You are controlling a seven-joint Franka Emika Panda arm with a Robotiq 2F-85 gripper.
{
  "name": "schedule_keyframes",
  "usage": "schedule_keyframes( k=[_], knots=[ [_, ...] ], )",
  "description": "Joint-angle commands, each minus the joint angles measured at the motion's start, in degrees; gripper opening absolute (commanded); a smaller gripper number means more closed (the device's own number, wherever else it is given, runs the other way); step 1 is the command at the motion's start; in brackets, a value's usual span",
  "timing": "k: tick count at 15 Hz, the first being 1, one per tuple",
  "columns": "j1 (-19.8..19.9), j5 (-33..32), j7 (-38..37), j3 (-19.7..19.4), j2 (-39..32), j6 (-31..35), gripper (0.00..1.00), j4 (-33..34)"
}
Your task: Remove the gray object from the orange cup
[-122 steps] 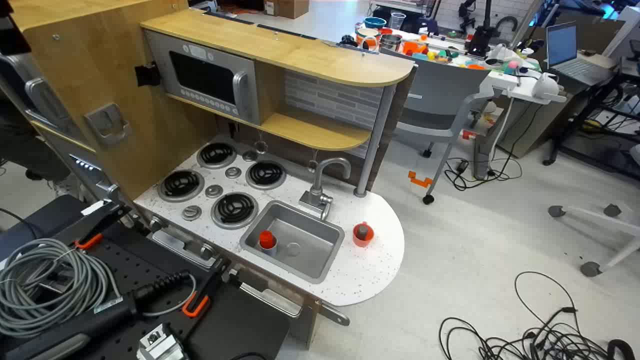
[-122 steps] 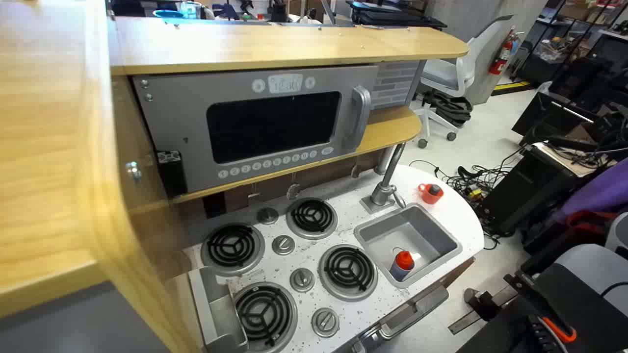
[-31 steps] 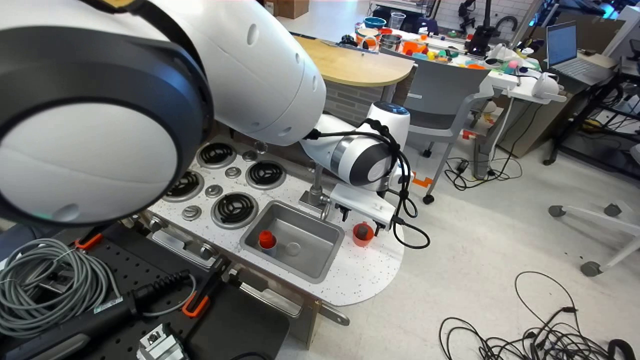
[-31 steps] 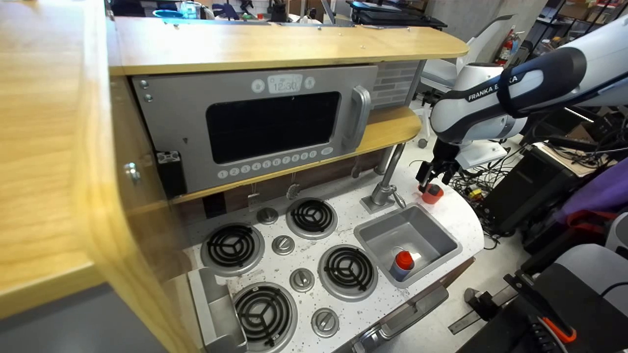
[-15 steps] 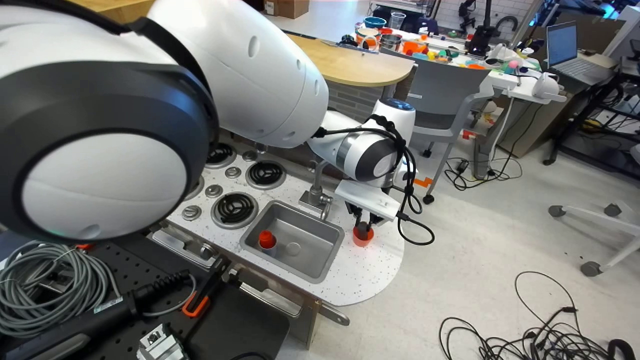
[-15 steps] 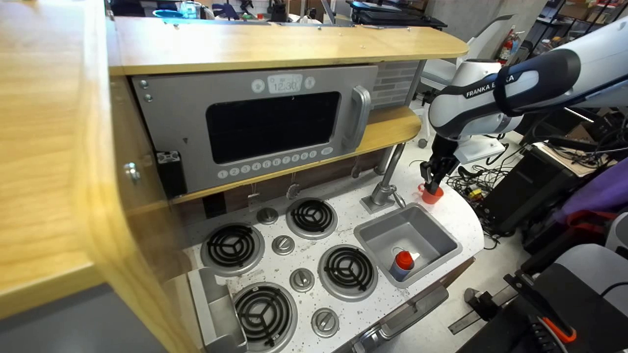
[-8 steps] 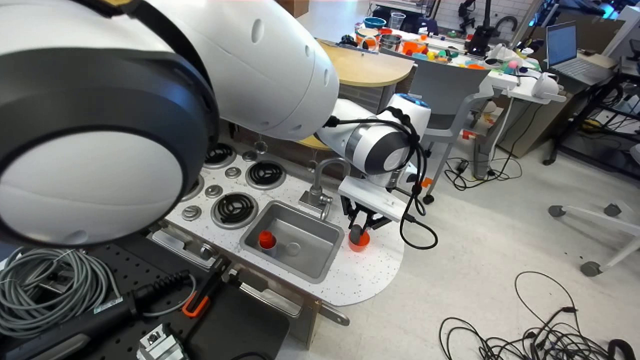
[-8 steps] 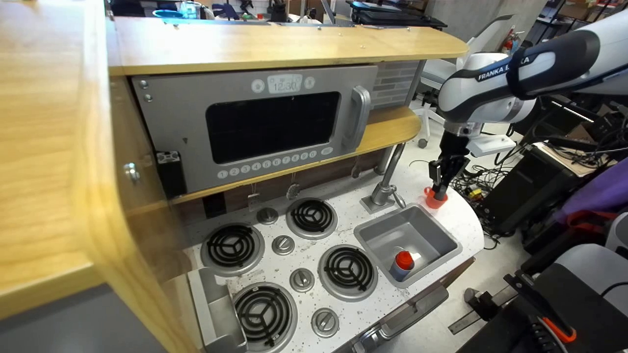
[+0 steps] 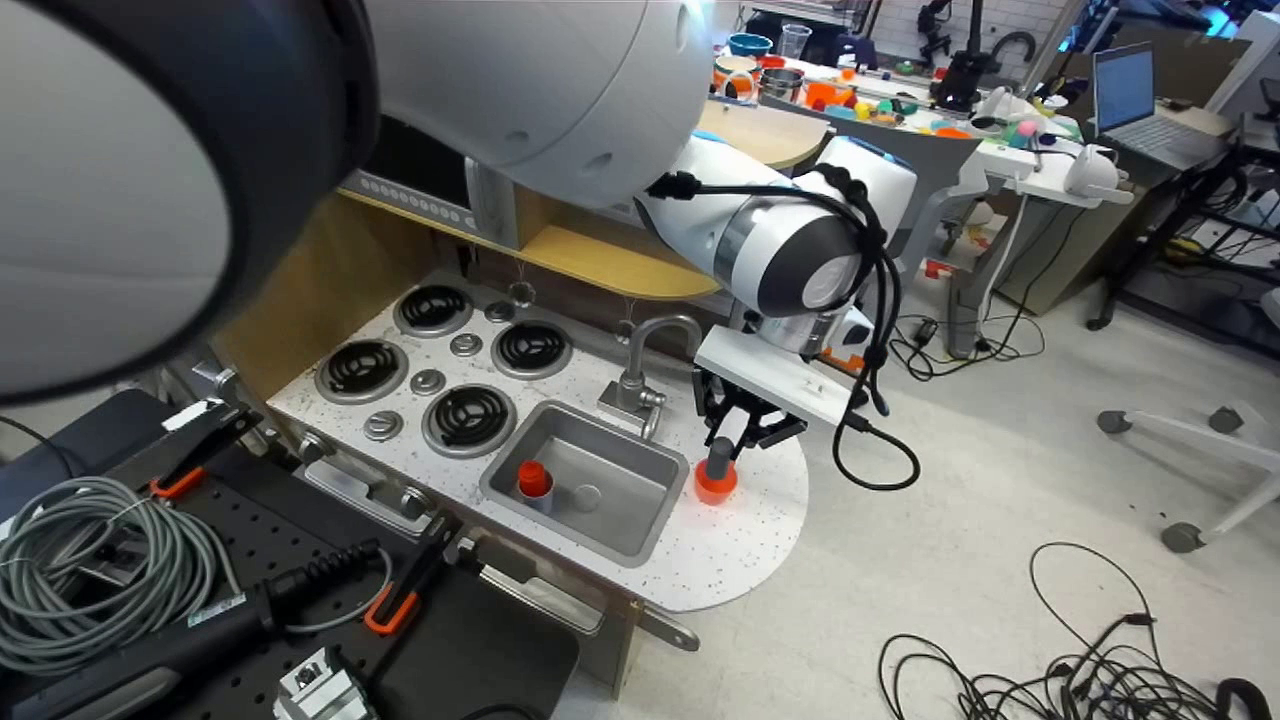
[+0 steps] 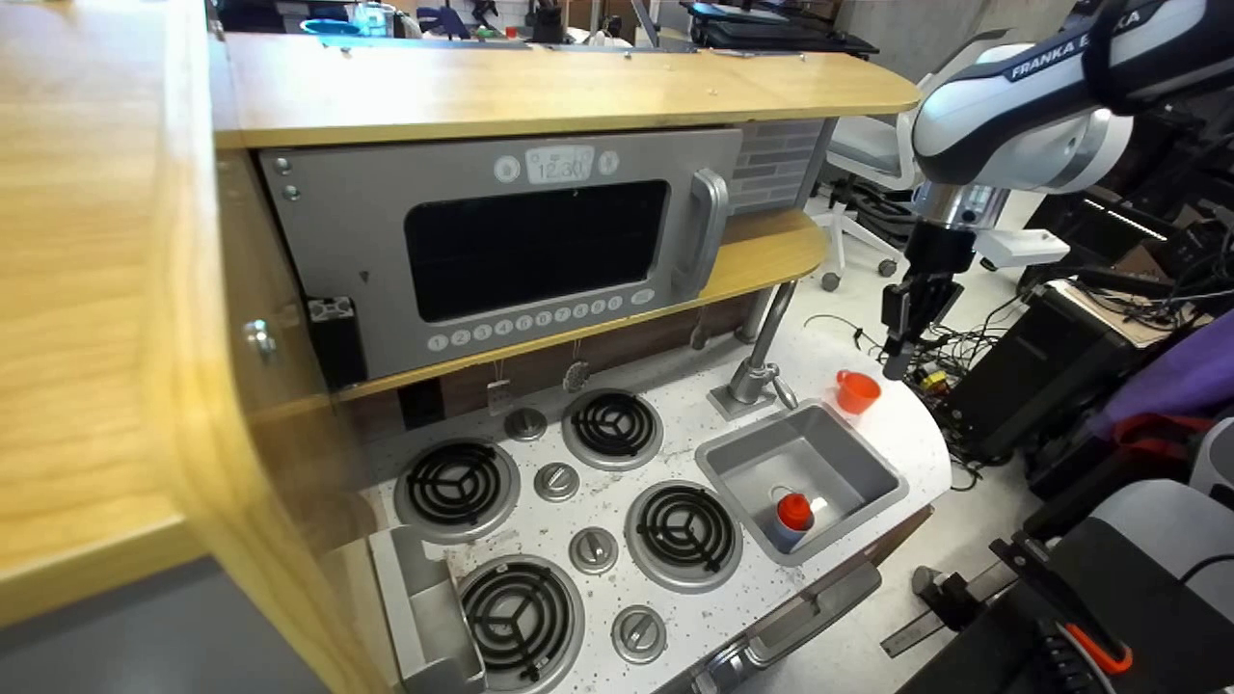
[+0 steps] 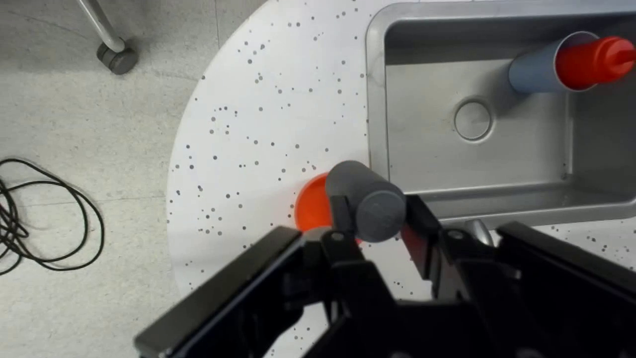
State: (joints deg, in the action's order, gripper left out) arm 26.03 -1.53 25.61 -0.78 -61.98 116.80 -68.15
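Claw (image 11: 380, 213) grips the gray cylinder (image 11: 358, 181), jaws parted just to its width. We see it held up out of the orange cup (image 10: 858, 393), which stands on the counter (image 11: 278, 164), just beside the sink (image 11: 376, 109). In there, a blue cup (image 11: 534, 72) holds a red thing (image 11: 591, 62).

Robot lab is housing a pale-wood toy kitchen (image 10: 578, 82)

Flat black coil burners (image 10: 685, 536), a rectangular grey sink (image 9: 620, 500) and a grey microwave front (image 10: 540, 251) reading 12:30 are marking the kitchen. A jointed white-and-black robot arm (image 10: 1022, 125) lettered FRANKA is hanging over the white speckled worktop (image 9: 750, 530); tangled black cables (image 9: 1075, 668) are lying on the pale floor (image 9: 950, 560), and an open grey laptop (image 9: 1123, 90) is standing farther back.
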Motion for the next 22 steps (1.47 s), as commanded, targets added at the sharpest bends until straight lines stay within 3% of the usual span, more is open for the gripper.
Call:
schedule_keyframes(
  k=[1, 9, 19, 20, 22],
  knots=[
    [1.59, 0.32, -0.12, -0.68, 5.29, 4.0, 0.08, -9.38],
    [2.35, 0.31, 0.77, -3.21, 2.64, 15.44, 0.08, -15.07],
    [2.51, 0.15, 1.76, -2.55, 0.32, 19.76, 0.08, -16.45],
    [2.57, 0.28, 1.65, -2.56, 0.47, 19.45, 0.56, -16.56],
    [2.78, 0.7, 1.32, -2.48, 1.66, 19.39, 0.64, -17.84]
  ],
)
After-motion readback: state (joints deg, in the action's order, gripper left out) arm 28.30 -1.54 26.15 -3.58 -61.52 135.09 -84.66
